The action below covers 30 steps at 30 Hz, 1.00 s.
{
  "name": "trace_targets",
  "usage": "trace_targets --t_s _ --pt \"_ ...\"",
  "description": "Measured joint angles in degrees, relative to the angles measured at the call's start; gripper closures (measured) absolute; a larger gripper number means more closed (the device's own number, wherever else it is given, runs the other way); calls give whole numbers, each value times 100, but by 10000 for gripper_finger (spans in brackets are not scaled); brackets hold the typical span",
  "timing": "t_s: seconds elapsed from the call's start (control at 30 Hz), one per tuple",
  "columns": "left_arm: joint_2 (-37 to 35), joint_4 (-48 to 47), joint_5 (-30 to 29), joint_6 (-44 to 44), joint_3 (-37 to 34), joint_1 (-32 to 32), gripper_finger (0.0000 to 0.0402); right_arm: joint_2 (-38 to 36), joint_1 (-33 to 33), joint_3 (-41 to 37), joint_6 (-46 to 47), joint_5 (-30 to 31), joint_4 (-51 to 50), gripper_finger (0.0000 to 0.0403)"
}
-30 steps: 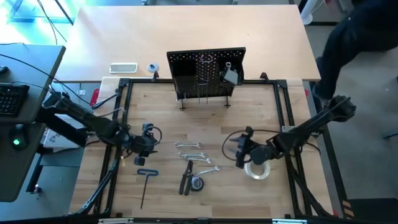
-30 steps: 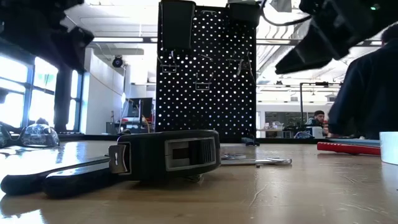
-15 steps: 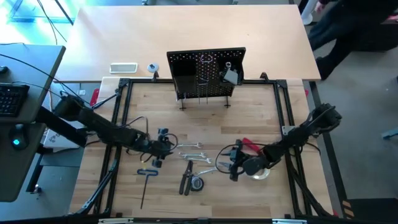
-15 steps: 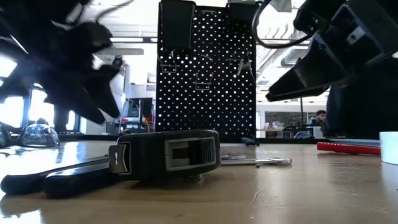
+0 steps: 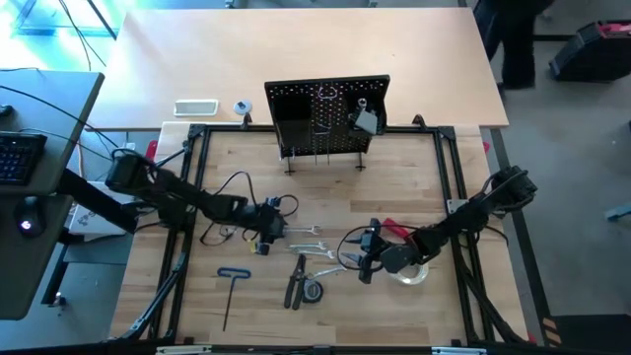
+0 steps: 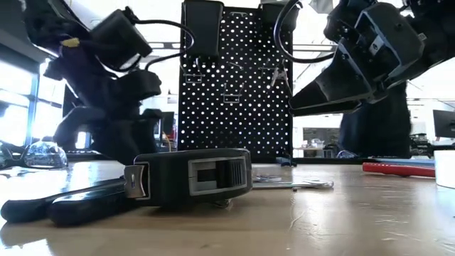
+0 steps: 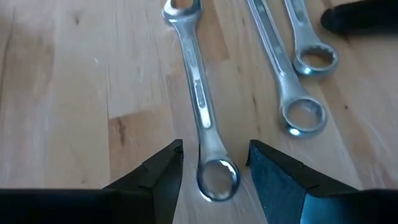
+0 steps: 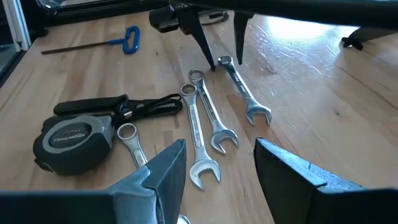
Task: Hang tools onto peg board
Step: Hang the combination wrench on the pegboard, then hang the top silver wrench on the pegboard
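Left hand (image 7: pixel 211 163) open over one wrench (image 7: pixel 200 112), four wrenches (image 8: pixel 205 124) visible

The high view looks straight down on the whole tabletop (image 5: pixel 414 187); the low view looks level across it (very near). Both wrist views share the wrenches (image 7: pixel 202 106).

Silver wrenches (image 8: pixel 214 115), blue-handled hex key (image 8: pixel 127 38), black perforated peg board (image 5: pixel 326 116), pale wood table (image 5: pixel 404 187).

The wooden table (image 5: pixel 414 168) bears wrenches (image 5: pixel 301 233), pliers (image 5: pixel 294 284), a tape measure (image 5: pixel 314 291), a hex key (image 5: pixel 231 292) and the peg board (image 5: pixel 325 113).
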Motion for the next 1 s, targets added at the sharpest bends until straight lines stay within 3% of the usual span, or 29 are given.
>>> trace_targets --t_s 0.13,0.33,0.8,1.0 --pt "211 1 475 37 19 216 264 -1 0 0 5 55 -1 220" --pt "428 123 852 119 50 279 382 -2 0 0 -8 128 31 220" --pt "-375 -203 700 150 -42 216 400 1 2 69 -18 116 283 220" --pt "-527 -335 696 149 -31 213 400 1 -53 585 -738 61 -91 220"
